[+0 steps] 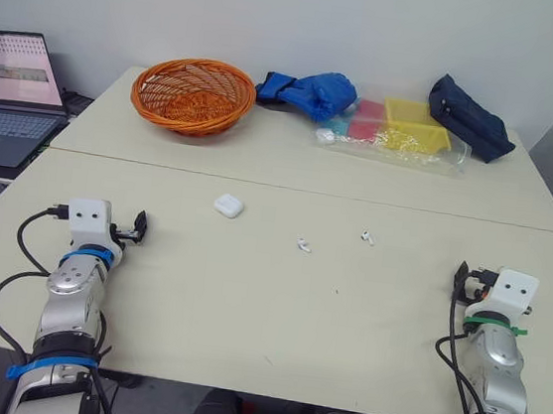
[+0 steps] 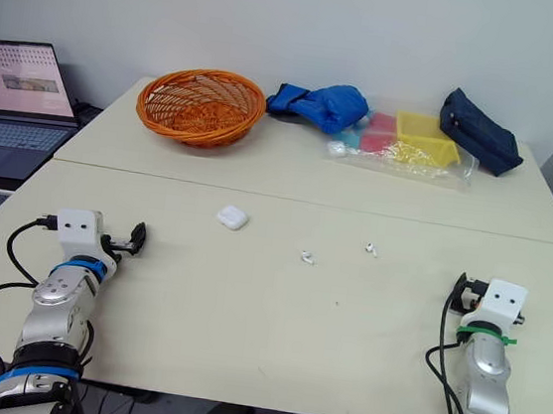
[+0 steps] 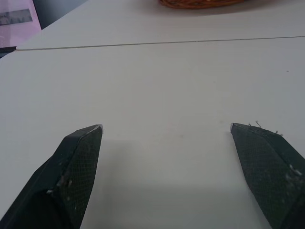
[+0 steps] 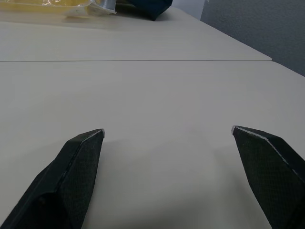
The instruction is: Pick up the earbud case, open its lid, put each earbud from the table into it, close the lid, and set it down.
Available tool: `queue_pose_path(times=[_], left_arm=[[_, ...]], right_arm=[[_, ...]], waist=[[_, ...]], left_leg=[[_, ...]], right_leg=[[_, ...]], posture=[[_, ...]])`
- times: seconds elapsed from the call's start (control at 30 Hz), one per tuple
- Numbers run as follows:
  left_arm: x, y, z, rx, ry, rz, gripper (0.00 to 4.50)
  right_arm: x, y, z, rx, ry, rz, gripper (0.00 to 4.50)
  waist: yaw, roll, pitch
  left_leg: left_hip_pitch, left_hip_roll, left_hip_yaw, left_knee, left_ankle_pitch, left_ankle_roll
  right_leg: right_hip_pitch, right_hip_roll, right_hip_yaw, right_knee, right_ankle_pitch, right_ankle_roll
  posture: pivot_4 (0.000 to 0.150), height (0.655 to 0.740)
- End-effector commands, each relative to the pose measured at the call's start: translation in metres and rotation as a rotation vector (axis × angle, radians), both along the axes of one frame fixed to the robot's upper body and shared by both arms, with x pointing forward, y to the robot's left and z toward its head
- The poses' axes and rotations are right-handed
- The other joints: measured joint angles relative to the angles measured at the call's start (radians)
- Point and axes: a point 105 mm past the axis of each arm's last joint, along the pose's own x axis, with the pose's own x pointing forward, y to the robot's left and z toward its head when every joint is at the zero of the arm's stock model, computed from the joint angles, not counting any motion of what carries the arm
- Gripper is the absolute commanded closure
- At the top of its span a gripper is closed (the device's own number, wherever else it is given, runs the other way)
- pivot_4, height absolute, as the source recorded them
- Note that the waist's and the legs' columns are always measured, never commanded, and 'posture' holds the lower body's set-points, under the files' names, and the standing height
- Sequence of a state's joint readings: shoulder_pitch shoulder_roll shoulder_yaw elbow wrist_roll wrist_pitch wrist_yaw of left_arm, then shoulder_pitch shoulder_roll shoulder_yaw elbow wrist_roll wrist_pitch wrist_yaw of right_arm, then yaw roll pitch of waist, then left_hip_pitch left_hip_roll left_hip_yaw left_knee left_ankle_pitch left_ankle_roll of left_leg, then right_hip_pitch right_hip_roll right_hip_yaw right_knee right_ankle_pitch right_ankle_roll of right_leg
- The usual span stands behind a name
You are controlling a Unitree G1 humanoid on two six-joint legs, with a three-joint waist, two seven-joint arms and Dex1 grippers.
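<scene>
1. Handling the small white rounded plastic earbud case [image 1: 228,205] probably calls for a firm, light pinch across its broad faces. It looks light, rigid and smooth, so it is likely to slip or skate on the cream tabletop [image 1: 245,303].
2. The case lies left of centre in the left eye view and appears closed, well apart from both grippers.
3. One small white earbud [image 1: 303,244] lies near centre. The second white earbud [image 1: 367,237] lies to its right and slightly higher. Both are probably tiny, light and easily flicked away.
4. The left gripper [image 3: 167,129], at lower left, has its fingers spread wide and holds nothing.
5. The right gripper [image 4: 167,130], at lower right, is likewise spread wide and holds nothing.
6. The case's hinge side and lid seam cannot be made out. Each earbud is too small to tell its orientation.
</scene>
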State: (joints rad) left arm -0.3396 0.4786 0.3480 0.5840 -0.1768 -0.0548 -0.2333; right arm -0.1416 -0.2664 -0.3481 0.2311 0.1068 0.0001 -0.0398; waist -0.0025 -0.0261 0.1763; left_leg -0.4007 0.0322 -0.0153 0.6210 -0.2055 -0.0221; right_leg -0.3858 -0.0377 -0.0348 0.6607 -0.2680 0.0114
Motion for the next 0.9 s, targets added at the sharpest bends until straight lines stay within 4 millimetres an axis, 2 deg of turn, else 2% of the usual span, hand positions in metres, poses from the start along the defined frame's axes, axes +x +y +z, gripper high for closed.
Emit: queue_pose_path(times=[0.03, 0.2, 0.33, 0.47, 0.57, 0.7, 0.77, 0.83, 0.9], left_arm=[[0.000, 0.001, 0.008, 0.022, -0.007, -0.019, 0.02], [-0.005, -0.010, 0.022, 0.026, -0.051, -0.115, 0.02], [-0.011, -0.026, 0.034, 0.042, -0.072, -0.224, 0.02], [-0.019, -0.039, 0.052, 0.059, -0.087, -0.327, 0.02], [-0.024, -0.053, 0.060, 0.075, -0.096, -0.387, 0.02], [-0.039, -0.094, 0.058, 0.103, -0.060, -0.570, 0.02], [-0.045, -0.112, 0.050, 0.116, -0.025, -0.652, 0.02], [-0.043, -0.120, 0.045, 0.113, -0.004, -0.677, 0.02], [-0.036, -0.119, 0.040, 0.074, 0.015, -0.655, 0.02]], right_arm=[[-0.004, -0.009, 0.008, -0.014, -0.023, -0.023, 0.00], [0.001, -0.012, 0.019, -0.074, -0.016, 0.039, 0.00], [0.012, 0.003, 0.032, -0.124, -0.017, 0.174, 0.00], [0.028, 0.030, 0.051, -0.173, -0.012, 0.386, 0.00], [0.033, 0.042, 0.061, -0.183, -0.014, 0.503, 0.00], [0.033, 0.079, 0.079, -0.189, -0.010, 0.802, 0.00], [0.024, 0.107, 0.091, -0.170, -0.008, 1.024, 0.00], [0.011, 0.132, 0.101, -0.129, 0.013, 1.222, 0.00], [0.001, 0.144, 0.102, -0.137, 0.057, 1.339, 0.00]], waist=[[0.000, 0.000, 0.000], [0.000, 0.000, 0.001], [-0.001, -0.001, 0.001], [-0.005, 0.000, 0.003], [-0.003, 0.000, 0.003], [-0.002, -0.001, 0.003], [-0.001, 0.000, 0.004], [0.000, -0.001, 0.005], [0.000, -0.001, 0.006]], left_leg=[[0.000, 0.000, 0.000, 0.000, 0.000, 0.000], [-0.001, 0.000, 0.002, -0.001, 0.000, 0.000], [-0.001, 0.000, 0.004, -0.003, 0.000, 0.000], [0.000, 0.001, 0.006, -0.007, 0.000, 0.000], [0.000, 0.001, 0.006, -0.007, 0.000, 0.000], [0.000, 0.000, 0.008, -0.008, 0.000, 0.000], [0.001, -0.001, 0.011, -0.009, -0.001, -0.001], [0.001, -0.001, 0.014, -0.009, -0.001, -0.001], [0.001, -0.001, 0.014, -0.009, -0.001, -0.001]], right_leg=[[0.000, 0.000, 0.000, 0.000, 0.000, 0.000], [-0.002, -0.001, 0.001, -0.001, 0.000, 0.000], [-0.003, 0.000, 0.003, -0.002, 0.000, 0.001], [-0.004, 0.000, 0.004, -0.002, 0.000, 0.000], [-0.004, 0.000, 0.004, -0.003, 0.000, 0.000], [-0.004, 0.001, 0.011, -0.003, -0.002, 0.003], [-0.004, 0.000, 0.014, -0.004, -0.003, 0.004], [-0.005, 0.000, 0.017, -0.004, -0.002, 0.005], [-0.005, 0.000, 0.017, -0.004, -0.002, 0.006]], posture=[[0.150, 0.7400], [0.150, 0.7400], [0.150, 0.7400], [0.150, 0.7400], [0.150, 0.7400], [0.150, 0.7400], [0.150, 0.7400], [0.150, 0.7400], [0.150, 0.7400]])
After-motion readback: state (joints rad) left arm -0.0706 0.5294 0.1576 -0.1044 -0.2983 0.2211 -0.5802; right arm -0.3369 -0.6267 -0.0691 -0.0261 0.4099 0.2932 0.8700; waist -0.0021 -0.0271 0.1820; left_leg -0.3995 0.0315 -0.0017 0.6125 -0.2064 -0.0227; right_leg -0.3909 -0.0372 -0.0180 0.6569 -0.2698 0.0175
